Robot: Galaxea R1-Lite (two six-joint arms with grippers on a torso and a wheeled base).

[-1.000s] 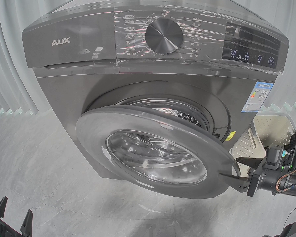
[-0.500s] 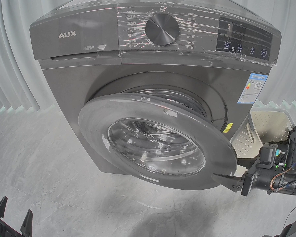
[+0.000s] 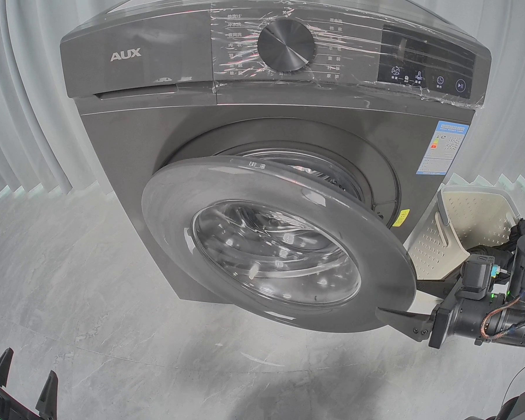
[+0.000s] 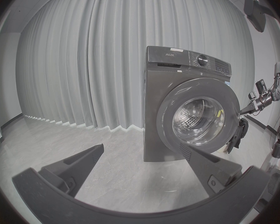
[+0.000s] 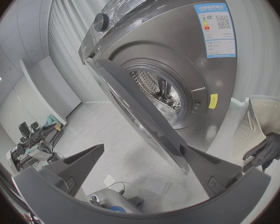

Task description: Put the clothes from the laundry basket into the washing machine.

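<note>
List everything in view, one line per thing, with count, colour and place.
washing machine: one, dark grey, on the floor in front of the curtain
door: one, grey rim with clear glass, swung partly open
drum: one, shiny metal, behind the door, no clothes visible in it
dial: one, dark metal, middle of the control panel
label: one, blue and white, machine's front upper right
yellow sticker: one, beside the door opening
laundry basket: one, cream, right of the machine
dark garment: one, black, draped over the basket's rim
curtain: one, pale grey, along the wall
floor: grey, marbled
right gripper: open, door's free edge between its fingers
left gripper: open, low on the left, away from the machine
</note>
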